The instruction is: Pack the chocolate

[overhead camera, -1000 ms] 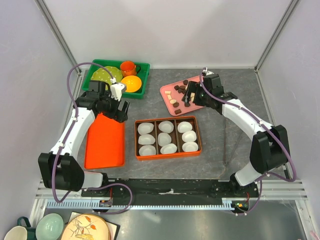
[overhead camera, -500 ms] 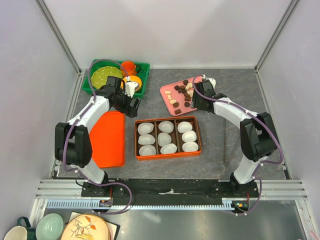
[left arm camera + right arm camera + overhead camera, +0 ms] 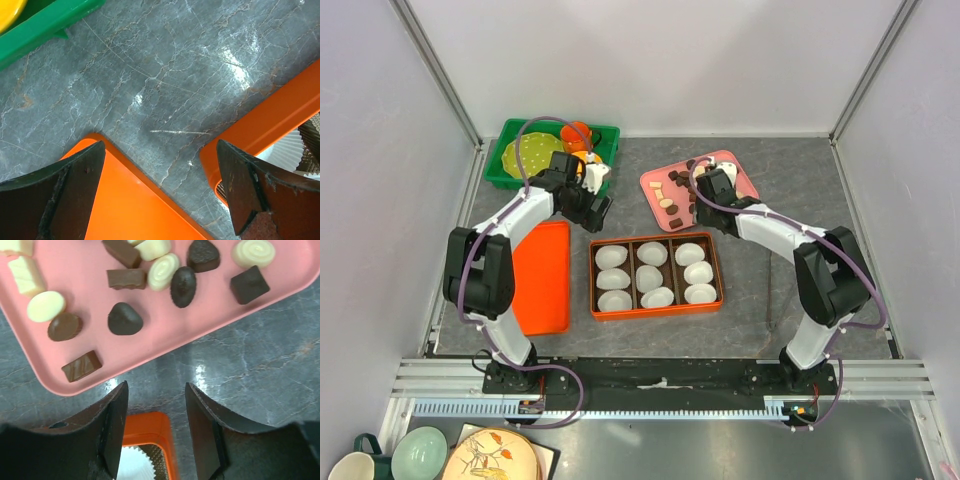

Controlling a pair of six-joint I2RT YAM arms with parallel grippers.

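Closest to the arms sits a brown and orange box (image 3: 655,312) on the gray table (image 3: 770,290). It has three rows, and each row holds three white paper cups (image 3: 651,276). To the left of the box lies a flat orange tray (image 3: 542,285). A bit farther back, the left hand (image 3: 160,150) hangs over bare table. It is between a corner of the orange tray, a corner of the box and the green bin (image 3: 510,170). This hand is opened wide and has nothing in it. Across from it, the right hand (image 3: 156,387) hangs over the table just past the far edge of the box, at the near edge of the pink tray (image 3: 730,165). It is about half open and holds nothing. The chocolate (image 3: 125,319) lies on the pink tray, in front of this hand, in dark brown, light brown and cream pieces. Some are round and some are square. They are spread out, and a few touch each other. Farthest back on the left, the green bin holds a green plate (image 3: 535,155), an orange cup (image 3: 577,132) and a yellow bowl (image 3: 586,158) partly hidden by the left arm.
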